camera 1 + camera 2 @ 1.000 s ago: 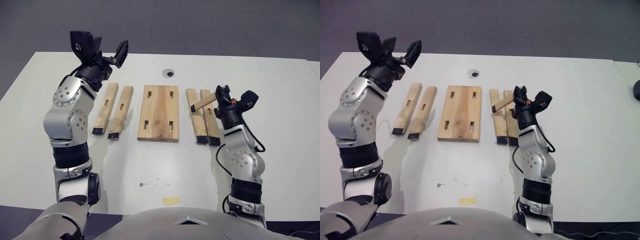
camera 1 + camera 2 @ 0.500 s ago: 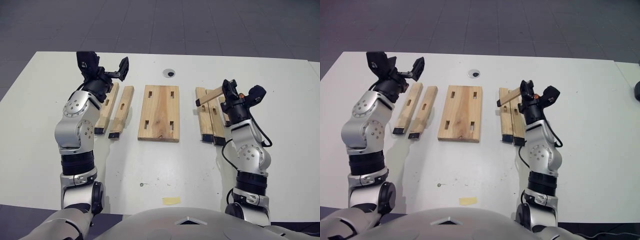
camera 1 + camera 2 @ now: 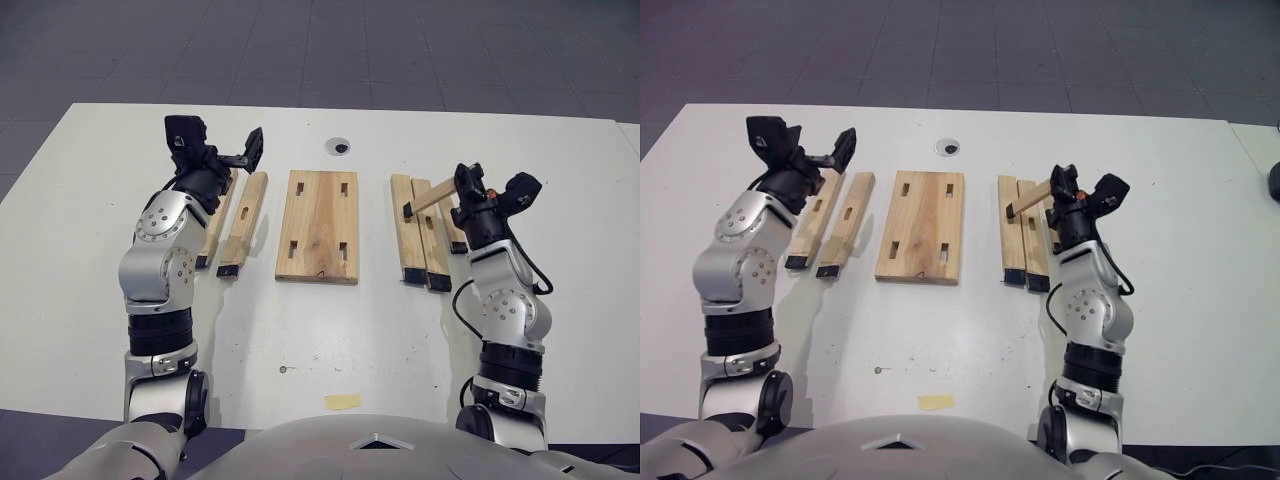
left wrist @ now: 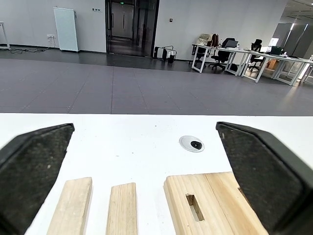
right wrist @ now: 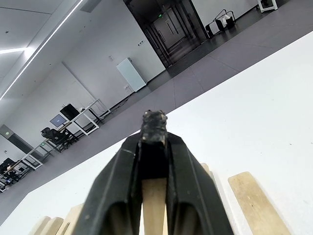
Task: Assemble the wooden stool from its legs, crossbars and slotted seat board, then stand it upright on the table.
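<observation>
Seat board [image 3: 318, 226] is lying flat on the white counter [image 3: 560, 180] at mid-frame in the head views, w/ four slots showing, two nr its far end and two nr its near end. Nothing is touching it.

To its left, two legs are lying side by side, apart from the board: inner left leg [image 3: 847, 225] and outer left leg [image 3: 812, 222], dark caps at the near ends. L arm is crossing over the outer one.

L hand [image 3: 220, 150] is hanging released at upper left of frame, over the far ends of those legs. Its pads [image 4: 34, 171] are standing wide apart and gripping nothing.

To the right of the board, two more legs are lying close together: inner right leg [image 3: 1011, 230] and outer right leg [image 3: 1033, 240], caps also toward the near edge.

R hand [image 3: 466, 190] is sitting at mid-right of frame, clenched on a crossbar [image 3: 430, 197]. The crossbar is tilting, its free end pointing twd frame centre over the far part of the right legs. Can't tell whether it's touching them.

One more wooden strip [image 5: 254, 196] is lying flat on the counter nr the R hand.

Round cable port [image 3: 340, 146] is sitting beyond the board's far end. Yellow tape scrap [image 3: 342, 401] is lying at the bottom centre of the frame.
</observation>
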Available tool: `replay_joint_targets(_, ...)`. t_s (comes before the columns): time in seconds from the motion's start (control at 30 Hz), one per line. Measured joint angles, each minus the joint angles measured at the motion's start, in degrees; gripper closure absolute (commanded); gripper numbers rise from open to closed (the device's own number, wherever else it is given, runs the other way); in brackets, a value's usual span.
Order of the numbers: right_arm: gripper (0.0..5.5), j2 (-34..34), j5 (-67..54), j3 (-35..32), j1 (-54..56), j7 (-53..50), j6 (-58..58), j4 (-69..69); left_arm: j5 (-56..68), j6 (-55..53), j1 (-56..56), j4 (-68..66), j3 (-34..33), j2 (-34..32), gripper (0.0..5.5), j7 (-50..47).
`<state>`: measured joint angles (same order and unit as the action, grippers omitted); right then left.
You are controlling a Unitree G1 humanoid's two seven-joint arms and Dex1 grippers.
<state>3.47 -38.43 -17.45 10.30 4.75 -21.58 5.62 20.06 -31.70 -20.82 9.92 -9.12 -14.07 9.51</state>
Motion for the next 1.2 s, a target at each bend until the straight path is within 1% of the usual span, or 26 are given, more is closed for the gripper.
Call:
replay_joint_targets(0.23,5.08,0.77,3.59,0.95,-0.35,0.65,1.03,-0.14,-0.41,0.02,0.13,-0.16,0.02,-0.12,0.10,0.17)
replay_joint_targets(0.4,5.08,1.30,7.77,3.29,-0.44,1.04,2.32,0.19,-0.82,0.13,0.59,-0.16,0.54,-0.12,0.10,0.18)
replay_joint_targets(0.47,5.08,1.98,10.57,5.21,-0.67,1.08,3.03,0.63,-1.31,0.23,0.70,-0.15,0.65,-0.15,0.10,0.21)
replay_joint_targets(0.6,5.08,5.13,18.11,11.56,-3.12,3.49,6.14,2.71,-2.53,0.58,0.98,-0.07,1.01,-0.44,0.10,0.33)
replay_joint_targets(0.9,5.08,7.66,23.41,15.89,-4.89,6.40,8.61,3.36,-4.47,1.73,2.46,-0.07,2.17,-0.52,0.10,1.00)
replay_joint_targets(1.07,5.08,7.41,24.57,15.65,-2.83,4.99,7.74,2.08,-5.20,2.32,2.45,-0.21,2.15,-0.48,0.10,0.86)
replay_joint_targets(1.2,5.08,5.52,23.05,12.58,0.37,0.15,0.52,2.07,-5.34,2.48,2.46,-0.19,2.16,-0.39,0.10,0.64)
